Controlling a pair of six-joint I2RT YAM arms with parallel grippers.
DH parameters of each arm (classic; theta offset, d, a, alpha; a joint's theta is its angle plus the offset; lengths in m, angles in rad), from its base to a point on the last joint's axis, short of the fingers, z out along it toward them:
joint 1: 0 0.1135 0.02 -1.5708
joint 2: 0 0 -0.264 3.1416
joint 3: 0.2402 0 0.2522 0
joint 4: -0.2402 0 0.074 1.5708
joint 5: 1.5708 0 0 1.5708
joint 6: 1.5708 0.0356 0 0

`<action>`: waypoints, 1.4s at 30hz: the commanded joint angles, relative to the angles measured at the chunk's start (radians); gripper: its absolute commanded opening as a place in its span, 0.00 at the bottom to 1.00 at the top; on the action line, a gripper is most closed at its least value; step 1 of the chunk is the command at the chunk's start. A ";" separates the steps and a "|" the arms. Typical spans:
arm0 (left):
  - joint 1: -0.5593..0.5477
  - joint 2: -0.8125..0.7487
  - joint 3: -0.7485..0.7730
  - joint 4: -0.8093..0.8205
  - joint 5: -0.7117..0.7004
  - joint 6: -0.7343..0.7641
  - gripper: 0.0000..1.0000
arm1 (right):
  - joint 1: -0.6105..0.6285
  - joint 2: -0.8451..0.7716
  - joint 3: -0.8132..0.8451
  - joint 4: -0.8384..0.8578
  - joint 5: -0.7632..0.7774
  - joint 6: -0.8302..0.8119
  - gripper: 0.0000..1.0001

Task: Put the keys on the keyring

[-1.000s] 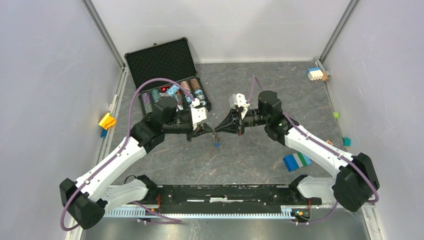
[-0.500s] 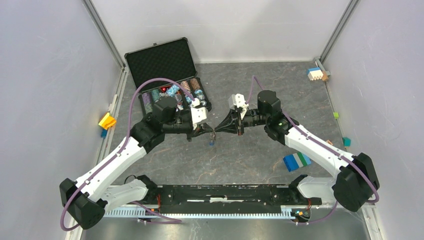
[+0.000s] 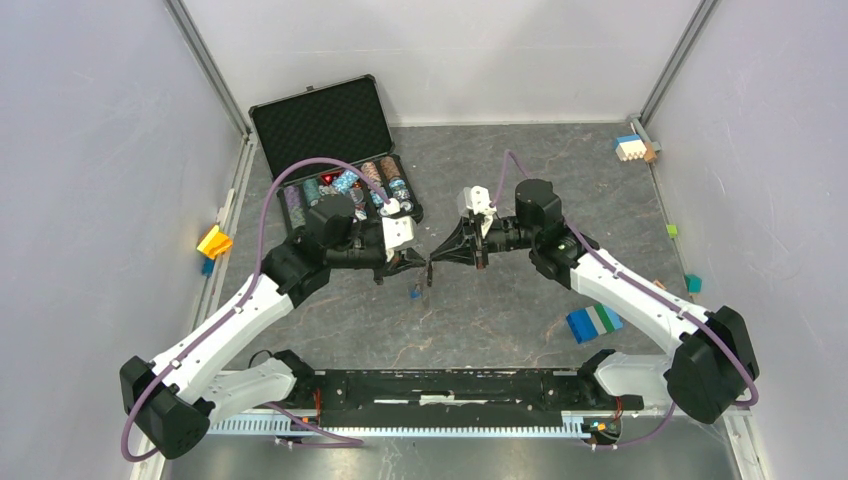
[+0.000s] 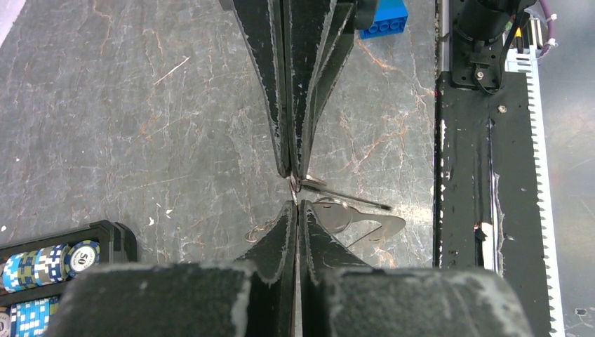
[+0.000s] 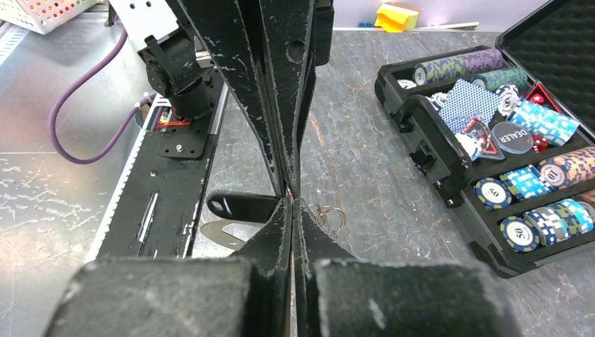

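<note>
Over the middle of the counter [image 3: 500, 320], my left claw [image 3: 420, 262] is pinched shut, tip to tip with my right. Just below it the tiny blue-tagged key [image 3: 413, 293] has drifted leftward over the last second, so I judge it hangs loose and is not yet settled on the ring. The keyring [image 4: 300, 184], a thin wire loop, sits where the tips meet; which claw holds it I cannot tell. My right claw [image 3: 437, 258] is shut too.
</note>
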 commanded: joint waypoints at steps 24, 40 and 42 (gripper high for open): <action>-0.005 -0.051 -0.014 0.071 -0.004 -0.013 0.02 | -0.013 -0.008 0.040 -0.021 0.048 -0.041 0.00; -0.005 -0.025 -0.019 0.074 -0.005 0.016 0.02 | -0.012 -0.005 0.053 0.033 -0.038 0.044 0.00; -0.005 -0.020 -0.020 0.074 -0.005 0.023 0.02 | -0.012 -0.003 0.055 0.034 -0.044 0.052 0.00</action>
